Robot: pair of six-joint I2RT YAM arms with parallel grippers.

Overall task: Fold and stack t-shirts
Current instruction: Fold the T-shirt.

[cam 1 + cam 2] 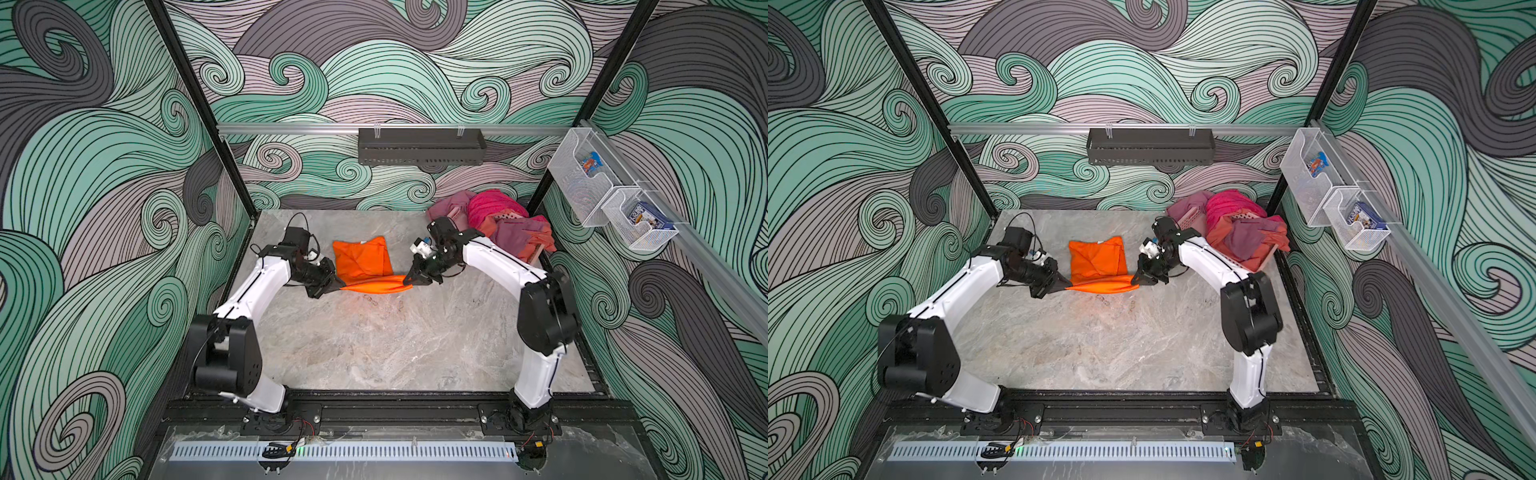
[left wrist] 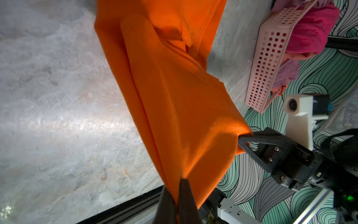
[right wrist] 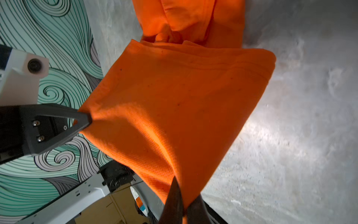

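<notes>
Between left gripper (image 1: 340,286) and right gripper (image 1: 407,281), t-shirt (image 1: 362,261) edge runs crosswise.

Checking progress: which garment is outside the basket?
The orange t-shirt, held by the left gripper and right gripper; pink and mauve clothes fill the basket.

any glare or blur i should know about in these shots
Left wrist view: a glare band crosses the table, and the left gripper, shut on the orange t-shirt, is dark and soft at the lens. Right wrist view: similar table glare. In both top views: even light, little glare.
</notes>
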